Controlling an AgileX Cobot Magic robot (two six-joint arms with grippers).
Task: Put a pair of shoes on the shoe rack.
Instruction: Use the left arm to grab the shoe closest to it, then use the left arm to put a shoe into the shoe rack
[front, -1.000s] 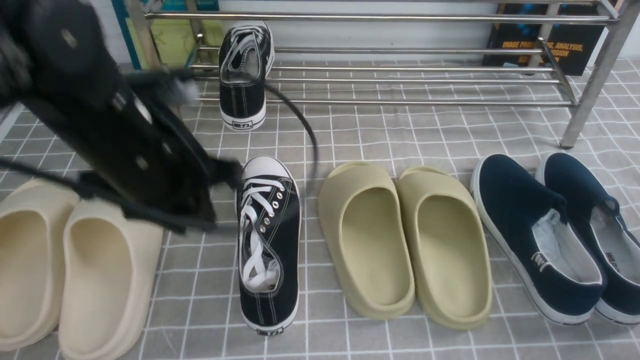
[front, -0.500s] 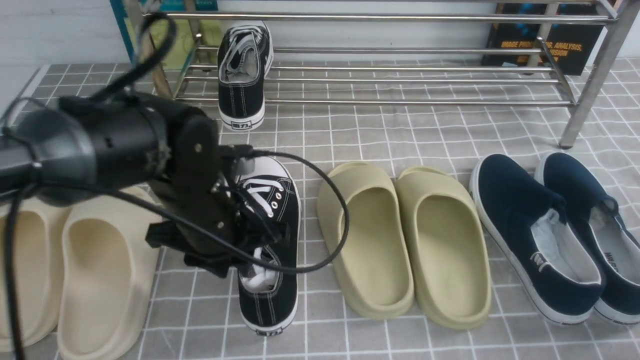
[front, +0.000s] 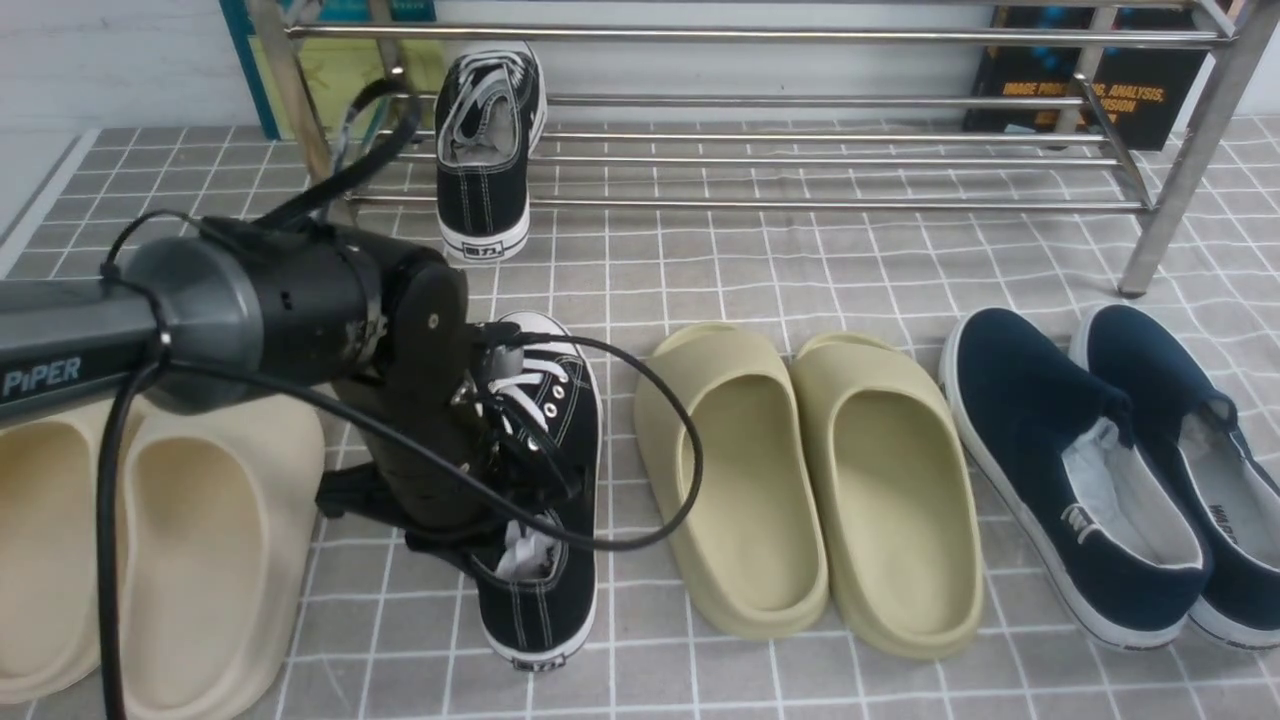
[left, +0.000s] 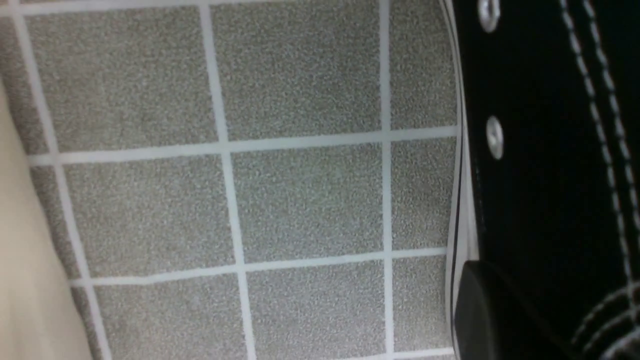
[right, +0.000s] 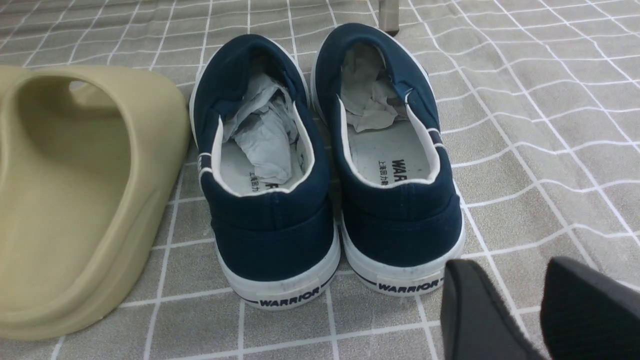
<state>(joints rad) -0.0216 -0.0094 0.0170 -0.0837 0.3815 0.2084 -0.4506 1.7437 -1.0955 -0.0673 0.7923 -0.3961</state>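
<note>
With left jaws clamped on the black canvas lace-up sneaker (front: 575, 430), we should lift it level onto the silver tubular shoe rack (front: 800, 160); right jaws stand apart.

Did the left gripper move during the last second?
Yes. The left gripper came rightward and down, from the side of the beige slides, onto the black sneaker on the checked cloth; that sneaker has not shifted.

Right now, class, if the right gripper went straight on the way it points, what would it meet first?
Probably the heel of the rightmost navy shoe, which lies just ahead of the right gripper; depth is unclear, so it might touch the cloth first.
</note>
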